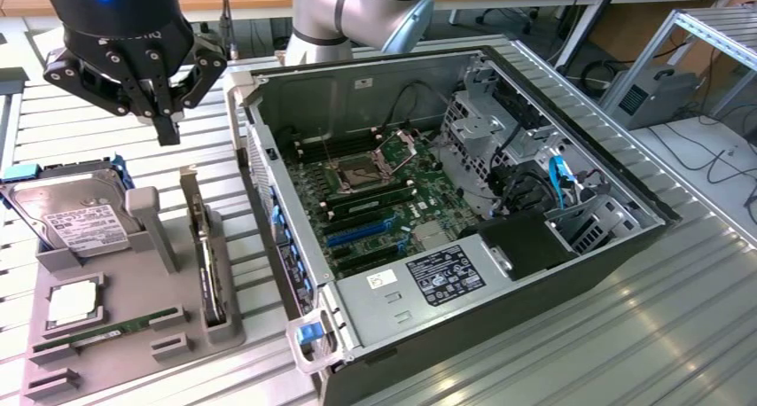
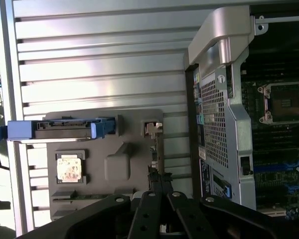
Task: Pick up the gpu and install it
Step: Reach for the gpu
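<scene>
Closed, with its fingers pressed together on nothing, the gripper (image 1: 168,131) hung in the air over the grey holder (image 1: 124,286) that sat on the slatted metal table (image 1: 568,353) beside the open computer case (image 1: 568,246). Below it, the gpu (image 1: 208,264) stood on its long edge in a slot of that holder, on the side nearest the case, its metal end bracket at the end closest to the gripper. From the wrist view the closed fingertips (image 2: 157,184) lined up roughly along the thin top edge of the gpu (image 2: 154,149), but a clear gap showed between them, so nothing was touched. A hard drive (image 1: 71,215), a processor chip (image 1: 74,301) and a green memory stick (image 1: 105,329) also sat in the holder, all untouched. Inside the case, the motherboard (image 1: 367,202) showed its blue card slots (image 1: 358,233) unfilled. By my reading the work stood at the approach, before any pickup. A grasp would need the fingers parted first, then brought squarely down astride the card's narrow edge, clear of the holder's walls.
</scene>
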You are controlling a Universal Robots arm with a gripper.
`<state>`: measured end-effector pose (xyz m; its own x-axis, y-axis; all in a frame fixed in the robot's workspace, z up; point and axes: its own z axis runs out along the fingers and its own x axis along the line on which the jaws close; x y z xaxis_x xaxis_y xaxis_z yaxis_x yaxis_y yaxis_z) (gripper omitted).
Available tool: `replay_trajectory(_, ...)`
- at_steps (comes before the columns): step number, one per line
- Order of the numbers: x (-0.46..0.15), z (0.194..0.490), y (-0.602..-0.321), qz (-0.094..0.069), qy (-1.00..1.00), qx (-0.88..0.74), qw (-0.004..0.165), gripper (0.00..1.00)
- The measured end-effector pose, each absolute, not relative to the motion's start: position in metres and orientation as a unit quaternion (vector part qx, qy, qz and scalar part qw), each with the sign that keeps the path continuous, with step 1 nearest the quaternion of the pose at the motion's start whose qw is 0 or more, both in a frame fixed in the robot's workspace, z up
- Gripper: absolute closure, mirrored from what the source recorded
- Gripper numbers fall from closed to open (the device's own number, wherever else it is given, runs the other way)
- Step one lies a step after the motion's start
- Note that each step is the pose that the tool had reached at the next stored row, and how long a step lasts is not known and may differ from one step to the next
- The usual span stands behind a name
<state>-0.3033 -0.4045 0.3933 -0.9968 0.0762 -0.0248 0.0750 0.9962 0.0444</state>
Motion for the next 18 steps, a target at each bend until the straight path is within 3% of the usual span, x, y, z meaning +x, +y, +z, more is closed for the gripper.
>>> replay_trajectory(18,-0.3033,0.3933,-0.4109,0.022,0.999,0.038,0.013,0.89)
